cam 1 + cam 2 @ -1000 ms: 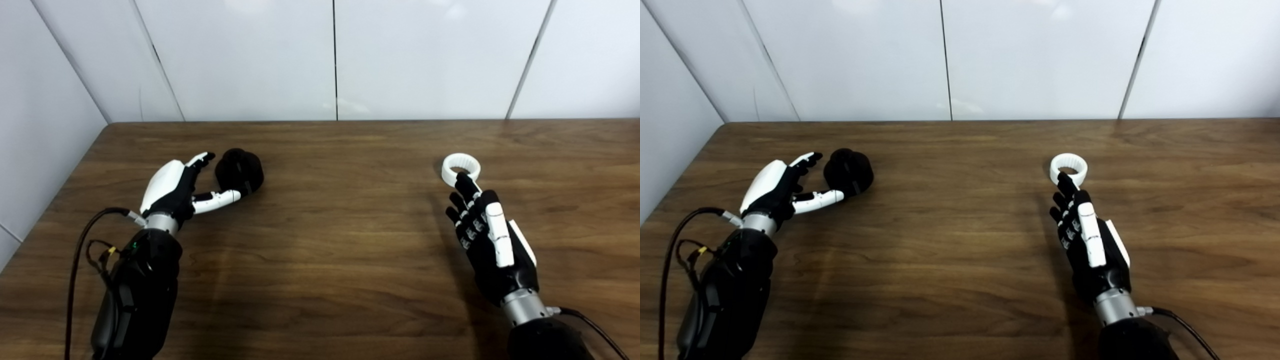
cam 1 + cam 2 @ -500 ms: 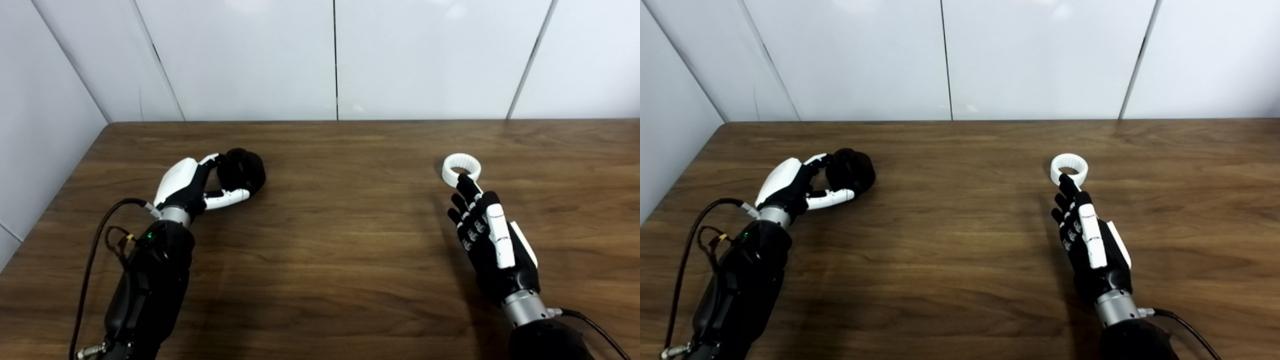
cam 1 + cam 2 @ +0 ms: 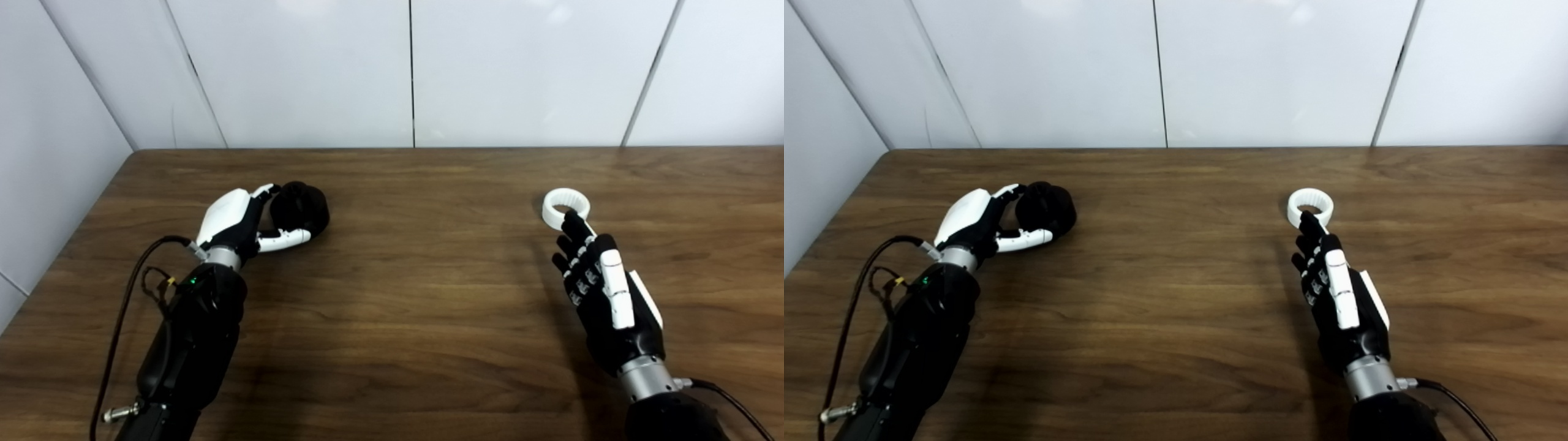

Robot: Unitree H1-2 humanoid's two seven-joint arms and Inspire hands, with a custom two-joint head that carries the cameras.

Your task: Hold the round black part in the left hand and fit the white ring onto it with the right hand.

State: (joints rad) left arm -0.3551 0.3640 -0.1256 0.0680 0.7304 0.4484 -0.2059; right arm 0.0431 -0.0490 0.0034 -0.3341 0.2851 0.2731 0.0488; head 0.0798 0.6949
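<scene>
Left hand [image 3: 242, 222] cupped around round black part [image 3: 299, 208] at 2 o'clock, grip unconfirmed; right hand [image 3: 603, 288] spread, white ring [image 3: 565, 207] at fingertips, 11 o'clock.

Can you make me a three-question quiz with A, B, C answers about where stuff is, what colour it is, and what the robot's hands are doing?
1. Where is the white ring?
A. On the table, just past the right hand's fingertips
B. On top of the black part
C. In the left hand

2. What colour is the table?
A. White
B. Dark brown wood
C. Green

3. What is the left hand doing?
A. Resting far from everything
B. Holding the ring
C. Cupping the round black part with fingers apart

Answers: 1 A, the ring lies flat by the right hand. 2 B, wood grain shows. 3 C, fingers and thumb bracket the part, which sits on the table.
</scene>
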